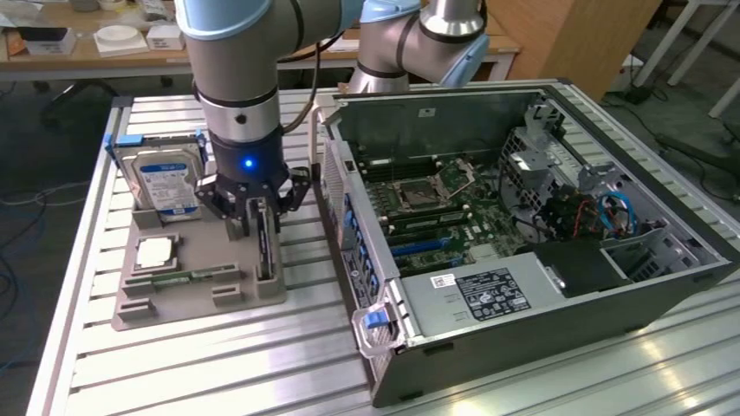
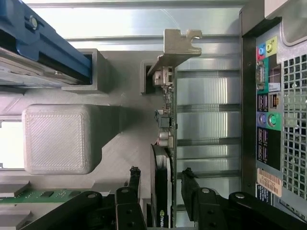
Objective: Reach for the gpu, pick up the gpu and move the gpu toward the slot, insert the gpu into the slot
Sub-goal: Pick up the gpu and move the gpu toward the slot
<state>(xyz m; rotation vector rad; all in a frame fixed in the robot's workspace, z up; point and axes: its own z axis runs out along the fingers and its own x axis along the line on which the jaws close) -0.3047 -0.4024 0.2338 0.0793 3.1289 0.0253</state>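
claw [image 2: 160,173]: spread, a finger each side of gpu [image 2: 167,115] | gpu: on edge in grey holder [image 1: 197,290]

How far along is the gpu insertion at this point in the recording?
Done: the reach. The open claw straddles the thin black-and-green gpu card, standing on edge in the grey plastic holder tray. In hand: nothing; the fingers flank the card without clamping it. Left: grasp, carry and insertion; the long blue slot on the green motherboard has no card in it.
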